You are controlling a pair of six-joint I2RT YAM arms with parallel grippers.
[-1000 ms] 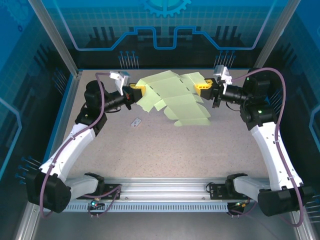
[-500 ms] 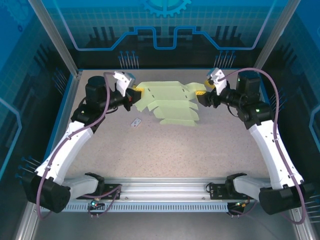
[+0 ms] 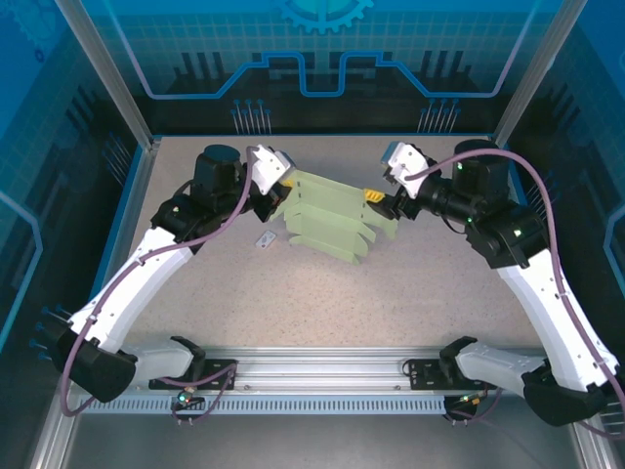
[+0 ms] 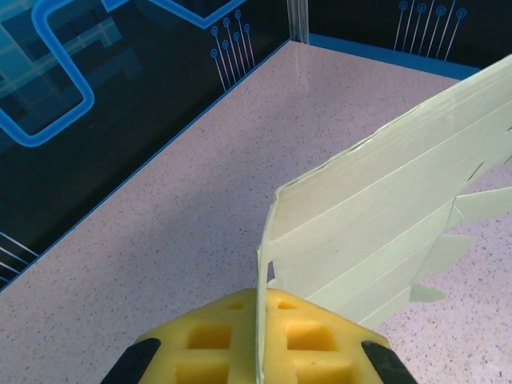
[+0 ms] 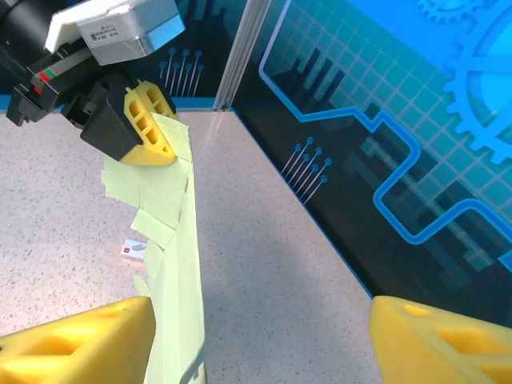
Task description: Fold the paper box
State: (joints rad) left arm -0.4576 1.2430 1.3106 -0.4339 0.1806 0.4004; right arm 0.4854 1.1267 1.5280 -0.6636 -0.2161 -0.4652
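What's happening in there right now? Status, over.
Left end effector shut on paper box. Right end effector open beside it. Box an unfolded sheet. White scrap on table nearby.

We see the pale mint-green paper box as thin matt card, smooth between its sharp creases. The yellow fingers of the left gripper look like matt moulded plastic with waffle pockets. The speckled beige desk has a fine-grained, stone-like matt face. The silver rail looks like brushed metal; the white arm shells shine like glossy plastic.
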